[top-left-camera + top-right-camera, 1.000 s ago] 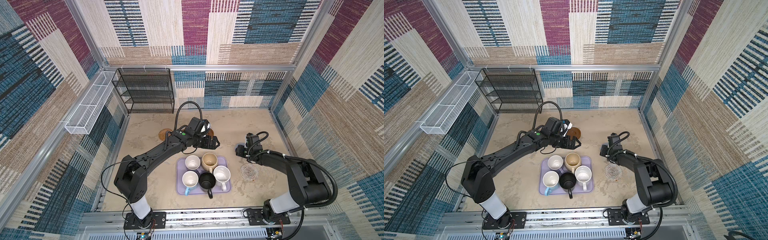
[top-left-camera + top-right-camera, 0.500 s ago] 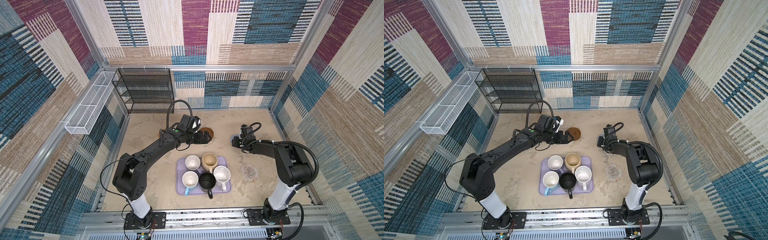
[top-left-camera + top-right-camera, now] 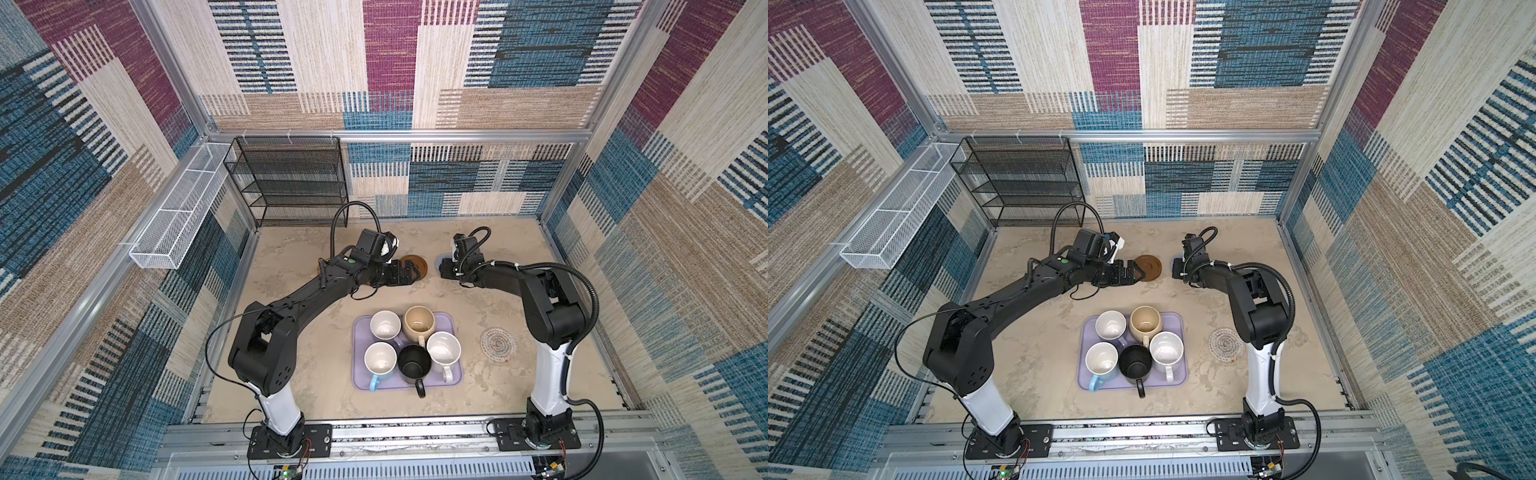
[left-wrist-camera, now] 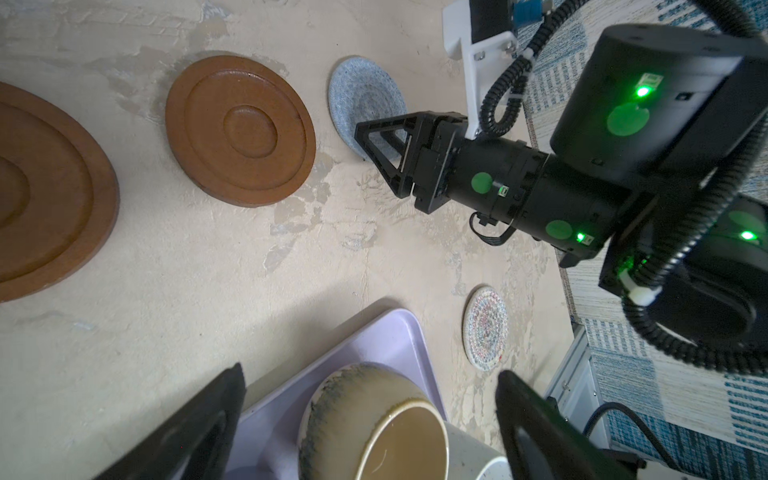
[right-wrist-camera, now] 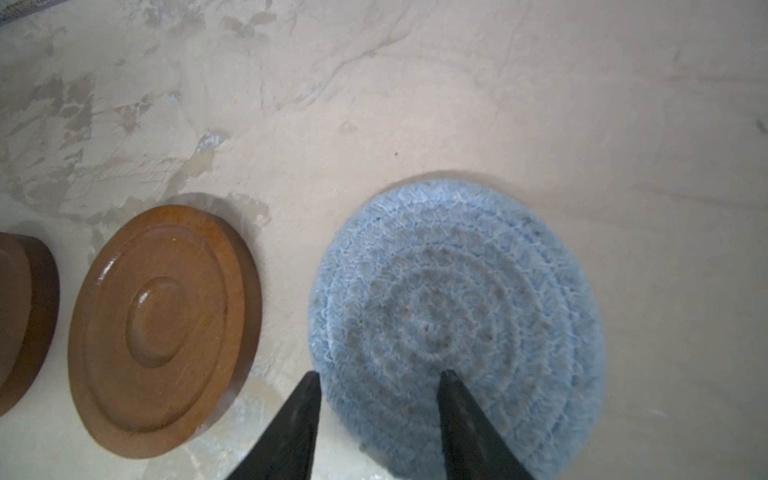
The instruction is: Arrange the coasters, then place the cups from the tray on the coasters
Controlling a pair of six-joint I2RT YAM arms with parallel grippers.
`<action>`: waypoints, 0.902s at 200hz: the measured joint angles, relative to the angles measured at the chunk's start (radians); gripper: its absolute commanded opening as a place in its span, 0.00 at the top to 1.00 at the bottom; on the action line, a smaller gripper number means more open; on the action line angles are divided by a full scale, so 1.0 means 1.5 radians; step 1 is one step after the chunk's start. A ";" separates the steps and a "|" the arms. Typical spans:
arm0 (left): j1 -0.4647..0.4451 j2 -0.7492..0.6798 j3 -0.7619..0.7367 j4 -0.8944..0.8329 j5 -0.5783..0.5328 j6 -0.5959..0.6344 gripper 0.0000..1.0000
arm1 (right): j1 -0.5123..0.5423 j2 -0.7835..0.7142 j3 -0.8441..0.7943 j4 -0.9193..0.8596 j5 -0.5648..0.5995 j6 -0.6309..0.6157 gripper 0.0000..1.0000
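1. The left jaws stand wide open and empty, just beside a brown coaster (image 3: 1148, 267) at the far middle of the table (image 3: 324, 365).
2. The right jaws are partly open, low over the edge of the grey-blue coaster (image 5: 457, 299), which lies right of the brown one. I cannot tell whether they touch it.
3. Five cups (image 3: 413, 361) sit on the tray (image 3: 445, 325). The whitish coaster (image 3: 498, 345) lies to its right.
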 measured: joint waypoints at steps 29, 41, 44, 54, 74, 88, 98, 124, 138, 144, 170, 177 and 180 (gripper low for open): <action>0.002 0.000 -0.004 0.007 0.003 -0.001 0.03 | 0.004 -0.004 -0.001 -0.007 -0.002 -0.005 0.51; 0.002 0.000 -0.005 0.007 0.005 -0.001 0.03 | 0.009 -0.008 0.001 -0.018 -0.001 -0.005 0.51; 0.002 0.000 -0.005 0.007 0.005 -0.001 0.03 | 0.011 -0.009 0.002 -0.022 -0.001 -0.005 0.51; 0.003 -0.002 -0.005 0.007 0.009 -0.001 0.03 | 0.013 -0.012 0.004 -0.036 0.000 -0.005 0.50; 0.003 -0.008 -0.010 0.007 0.012 -0.001 0.03 | 0.016 -0.018 0.009 -0.059 0.000 -0.005 0.46; 0.003 -0.012 -0.011 0.007 0.013 -0.001 0.03 | 0.015 -0.018 0.031 -0.086 0.000 -0.005 0.42; 0.003 -0.014 -0.011 0.007 0.013 -0.001 0.02 | 0.015 -0.019 0.050 -0.099 0.003 -0.008 0.36; 0.003 -0.029 -0.013 0.006 0.014 -0.001 0.00 | 0.015 -0.064 0.058 -0.105 0.005 -0.016 0.11; 0.003 -0.051 -0.023 0.006 0.014 -0.001 0.00 | 0.015 -0.108 0.036 -0.100 0.003 -0.018 0.00; 0.003 -0.062 -0.028 0.006 0.014 -0.001 0.00 | 0.015 -0.127 0.024 -0.100 0.002 -0.017 0.00; -0.003 -0.104 -0.052 0.007 0.018 0.000 0.00 | 0.018 -0.213 -0.043 -0.105 -0.002 -0.013 0.00; -0.009 -0.116 -0.060 0.007 0.021 0.001 0.00 | 0.019 -0.240 -0.064 -0.110 -0.001 -0.009 0.00; -0.012 -0.120 -0.063 0.007 0.022 0.002 0.00 | 0.019 -0.251 -0.073 -0.110 -0.002 -0.008 0.00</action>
